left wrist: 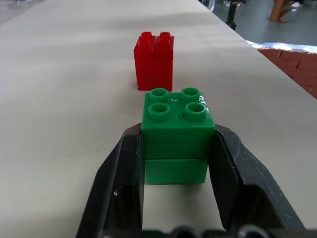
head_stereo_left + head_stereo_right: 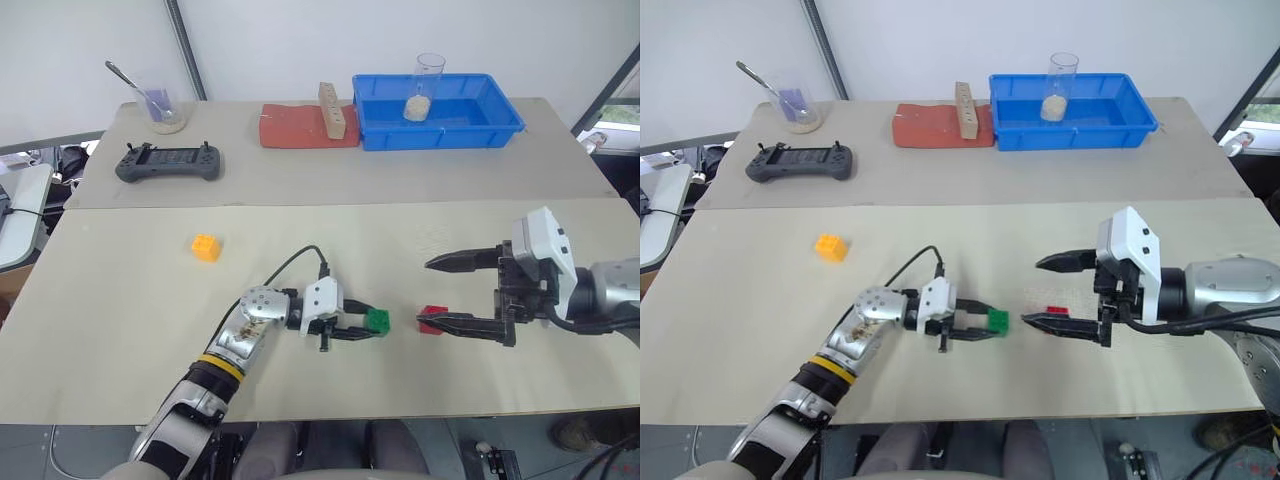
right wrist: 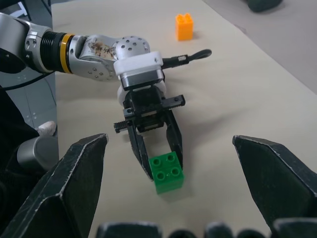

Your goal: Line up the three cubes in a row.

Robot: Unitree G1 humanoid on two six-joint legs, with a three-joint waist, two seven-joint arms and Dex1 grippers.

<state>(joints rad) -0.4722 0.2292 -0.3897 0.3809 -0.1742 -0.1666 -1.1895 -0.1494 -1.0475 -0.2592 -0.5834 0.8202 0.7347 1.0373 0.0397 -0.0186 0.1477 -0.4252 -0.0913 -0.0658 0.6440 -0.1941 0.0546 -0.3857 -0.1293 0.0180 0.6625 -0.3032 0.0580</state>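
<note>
I have the left end effector clamped on the small green studded plastic cube, its two black fingers pressing on opposite side faces, low against the pale tabletop. That side grip leaves the studded top and the leading face free, so I judge I can slide or set it next to a neighbour without the fingers getting in the way. The small red studded plastic cube sits straight ahead of the green one, near but not touching, which makes it the natural anchor for the row. My right end effector hangs beside the red cube with its fingers spread wide and holding nothing, leaving the red cube free. The small orange-yellow studded plastic cube lies well apart on my left, not yet brought in.
</note>
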